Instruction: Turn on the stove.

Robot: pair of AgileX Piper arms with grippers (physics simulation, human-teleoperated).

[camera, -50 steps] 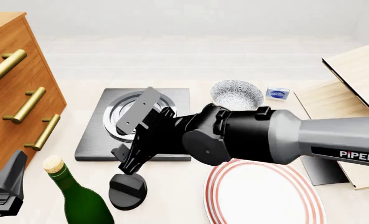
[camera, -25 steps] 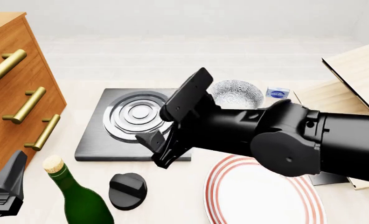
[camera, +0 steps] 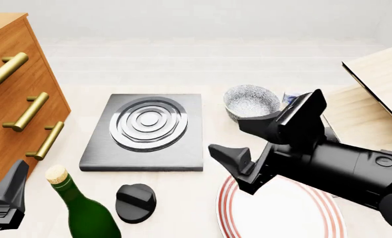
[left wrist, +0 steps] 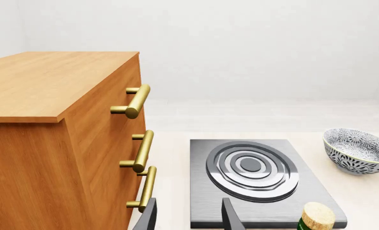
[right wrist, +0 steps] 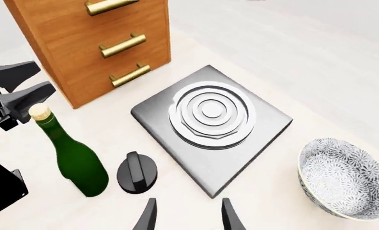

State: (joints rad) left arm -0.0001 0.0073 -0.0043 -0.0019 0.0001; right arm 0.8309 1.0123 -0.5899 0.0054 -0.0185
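Right pincer [camera: 265, 144] withdrawn from knob [camera: 136, 202] to right of frame, jaws apart, empty. Knob released; turn judged done. Left pincer [left wrist: 188, 215] apart, idle.

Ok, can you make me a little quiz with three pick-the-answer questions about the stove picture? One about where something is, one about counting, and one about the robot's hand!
1. Where is the black knob?
A. on the burner
B. on the table in front of the stove, beside the green bottle
C. in the bowl

2. How many gold handles does the wooden dresser show?
A. one
B. three
C. five

3. What is the right gripper doing?
A. squeezing the knob
B. holding the bottle
C. open, holding nothing, above the plate

Answers:
1 B, the knob sits off the slab, next to the bottle.
2 B, three bars line the dresser's front.
3 C, its fingers are spread apart with nothing between them.
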